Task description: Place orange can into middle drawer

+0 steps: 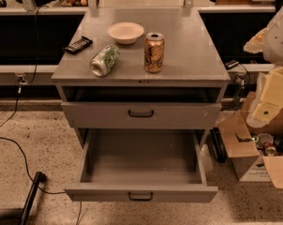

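A grey tabletop (pixel 193 46) is sitting above the middle drawer (pixel 141 165), which is lying open. The orange can (pixel 154 52) is standing upright near the middle of the tabletop. It is looking light, stiff and slippery, so squeezing its round sides is looking best. The gripper (pixel 257 43) seems to be waiting at 2 o'clock, and it is fully open.

**Figure. Layout of the cabinet top (pixel 193 55), its two drawers and the floor beside it.**

On the top, the bowl (pixel 125 32) sits at rear centre. The upright can (pixel 154 52) stands just right of and before it. The lying can (pixel 104 60) rests on its side to the left, apart from the upright can, and a flat bar (pixel 78 44) lies behind it near the left edge. Beneath the upper drawer (pixel 108 115), the middle drawer (pixel 179 193) is pulled far out. A cardboard box (pixel 240 149) stands on the floor right of the cabinet, with the gripper (pixel 268 102) above it.
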